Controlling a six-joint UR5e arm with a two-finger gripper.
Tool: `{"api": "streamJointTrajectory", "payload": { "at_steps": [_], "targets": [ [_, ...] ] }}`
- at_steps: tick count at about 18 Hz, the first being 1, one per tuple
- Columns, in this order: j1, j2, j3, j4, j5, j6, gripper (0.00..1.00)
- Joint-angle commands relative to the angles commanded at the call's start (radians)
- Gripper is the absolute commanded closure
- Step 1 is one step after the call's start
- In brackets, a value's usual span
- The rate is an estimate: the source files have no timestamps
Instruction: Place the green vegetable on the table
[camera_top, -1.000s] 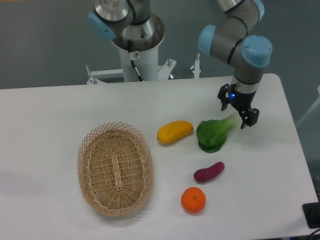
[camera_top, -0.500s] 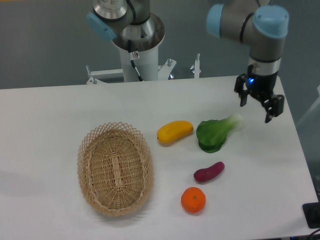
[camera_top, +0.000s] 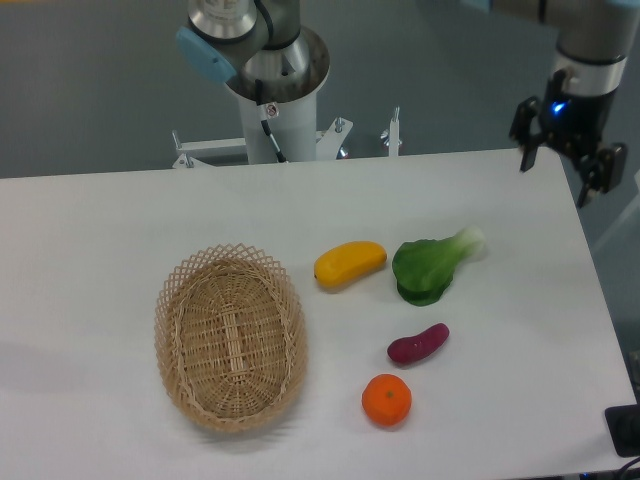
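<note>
The green vegetable (camera_top: 433, 264) lies on the white table (camera_top: 100, 240) right of centre, its dark leaves toward the front left and its pale stem pointing back right. Nothing holds it. My gripper (camera_top: 556, 180) is open and empty, raised above the table's back right corner, well up and to the right of the vegetable.
A yellow fruit (camera_top: 350, 264) lies just left of the vegetable. A purple eggplant-like piece (camera_top: 418, 343) and an orange (camera_top: 386, 400) lie in front of it. An oval wicker basket (camera_top: 230, 335) stands at the front left. The arm's base column (camera_top: 275, 90) is at the back.
My gripper has let go of the vegetable's stem and risen up and to the right, away from it. The vegetable has stayed lying on the table.
</note>
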Motion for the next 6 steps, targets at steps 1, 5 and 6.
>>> {"api": "streamJointTrajectory", "payload": {
  "at_steps": [1, 5, 6],
  "targets": [
    [0.014, 0.000, 0.000, -0.005, 0.000, 0.046, 0.00],
    [0.019, 0.000, -0.003, -0.014, 0.003, 0.073, 0.00],
    [0.019, 0.000, -0.005, -0.014, 0.002, 0.071, 0.00]
  ]
}}
